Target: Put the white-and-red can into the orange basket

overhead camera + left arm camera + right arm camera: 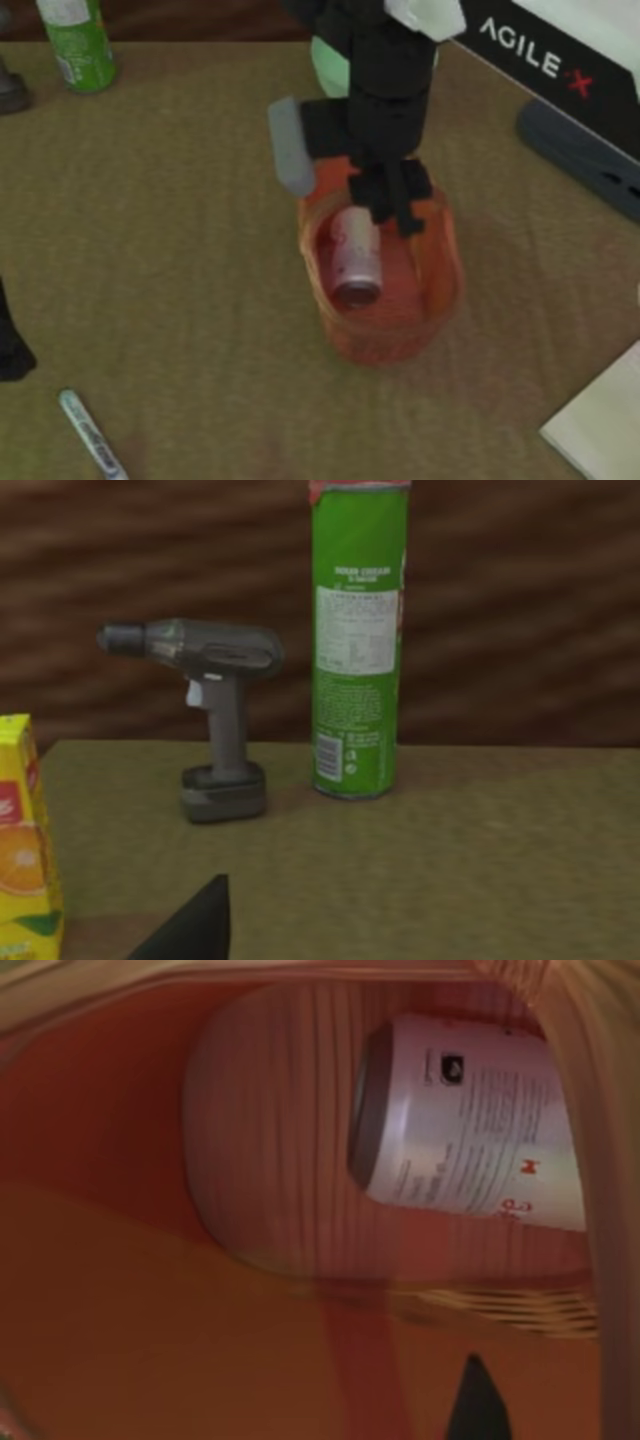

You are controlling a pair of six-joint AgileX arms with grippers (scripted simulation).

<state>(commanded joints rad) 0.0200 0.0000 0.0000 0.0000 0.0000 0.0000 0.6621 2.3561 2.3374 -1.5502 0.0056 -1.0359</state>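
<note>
The white-and-red can point(356, 258) lies on its side inside the orange basket point(440, 300), silvery end toward the table's front. My right gripper point(395, 205) hangs just above the basket's back half, open, with nothing between its fingers and apart from the can. The right wrist view looks into the basket's ribbed wall point(120, 1110), where the can point(470, 1130) rests free; one dark fingertip point(478, 1400) shows. My left gripper point(12, 350) is parked at the table's left edge, one fingertip point(200, 925) visible in its wrist view.
A tall green can point(78, 40) and a grey drill point(215, 710) stand at the back left. A yellow juice carton point(20, 830) is near the left gripper. A mint-green bowl point(328, 65) sits behind the basket. A tube point(92, 435) and a white pad point(600, 420) lie at the front.
</note>
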